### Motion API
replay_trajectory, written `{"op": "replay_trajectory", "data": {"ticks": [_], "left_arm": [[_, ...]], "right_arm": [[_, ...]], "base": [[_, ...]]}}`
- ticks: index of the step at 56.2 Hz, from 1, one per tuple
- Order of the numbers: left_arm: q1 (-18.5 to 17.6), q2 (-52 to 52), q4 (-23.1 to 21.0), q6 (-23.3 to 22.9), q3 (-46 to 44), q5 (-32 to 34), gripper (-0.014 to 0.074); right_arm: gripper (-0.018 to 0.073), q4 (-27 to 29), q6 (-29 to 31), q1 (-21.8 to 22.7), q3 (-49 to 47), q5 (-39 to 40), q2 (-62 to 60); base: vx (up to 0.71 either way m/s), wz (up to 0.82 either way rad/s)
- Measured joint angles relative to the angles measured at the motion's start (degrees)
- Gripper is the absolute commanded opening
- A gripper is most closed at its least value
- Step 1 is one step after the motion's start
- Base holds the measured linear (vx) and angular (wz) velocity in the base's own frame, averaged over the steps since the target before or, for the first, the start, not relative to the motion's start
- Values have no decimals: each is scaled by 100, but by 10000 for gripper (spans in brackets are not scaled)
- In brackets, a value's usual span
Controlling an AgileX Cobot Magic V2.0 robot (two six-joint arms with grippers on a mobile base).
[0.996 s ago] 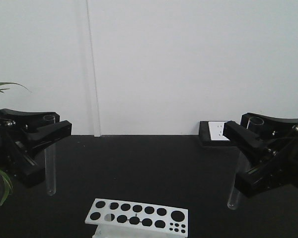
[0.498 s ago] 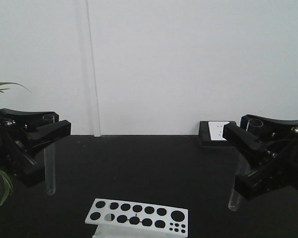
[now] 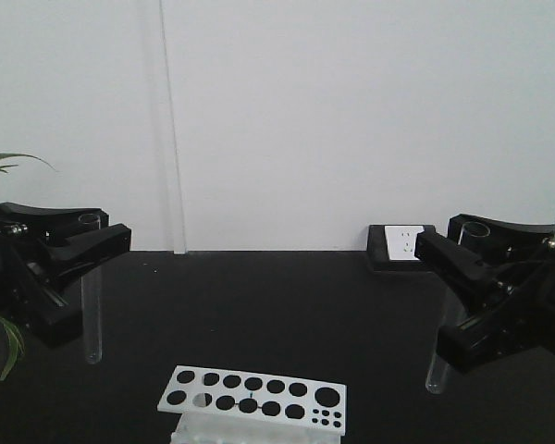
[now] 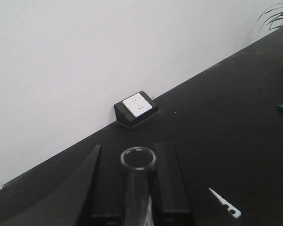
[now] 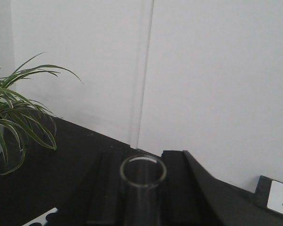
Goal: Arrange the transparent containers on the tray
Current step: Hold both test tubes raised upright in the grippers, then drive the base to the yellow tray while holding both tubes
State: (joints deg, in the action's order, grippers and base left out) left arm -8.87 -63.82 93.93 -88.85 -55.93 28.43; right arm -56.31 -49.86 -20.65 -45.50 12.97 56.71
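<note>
1. The left test tube (image 3: 92,319) is pinched near its rim between my left fingers (image 3: 100,227). It hangs over the left side of the bench (image 3: 277,305) and appears clear of it. Risk: smooth glass held this high may slide down through the pinch or swing, and a harder squeeze could crack it.
2. The right test tube (image 3: 436,356) is pinched the same way by my right fingers (image 3: 462,236), over the bench's right side. Risk: the same slip. Because it leans, the round bottom would likely touch first and skid if I lower it as held.
3. Axis of the left test tube: close to vertical, open rim up, round bottom down.
4. Axis of the right test tube: rim up, bottom down, leaning. In the front view the bottom sits nearer the bench middle than the rim does.
5. Placing risk: round glass laid flat would probably roll if I let go too soon.
6. The white rack (image 3: 254,396), pierced with holes, stands low on the bench between the two tubes and apart from both. A low sweep could knock a tube bottom against it.
7. The tray shows in no view, so I cannot judge the approach to it.
8. The socket box (image 3: 402,245) sits at the wall near my right fingers and could be hit on a backward swing.
</note>
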Motion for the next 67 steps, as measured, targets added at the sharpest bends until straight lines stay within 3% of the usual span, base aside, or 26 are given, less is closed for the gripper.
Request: {"op": "replay_trajectory", "data": {"ticks": [67], "left_arm": [[0,-5,0,-5,0,0,-3]], "right_arm": [[-11,-13,0,0,0,0,26]], "base": [[-22,3]]}}
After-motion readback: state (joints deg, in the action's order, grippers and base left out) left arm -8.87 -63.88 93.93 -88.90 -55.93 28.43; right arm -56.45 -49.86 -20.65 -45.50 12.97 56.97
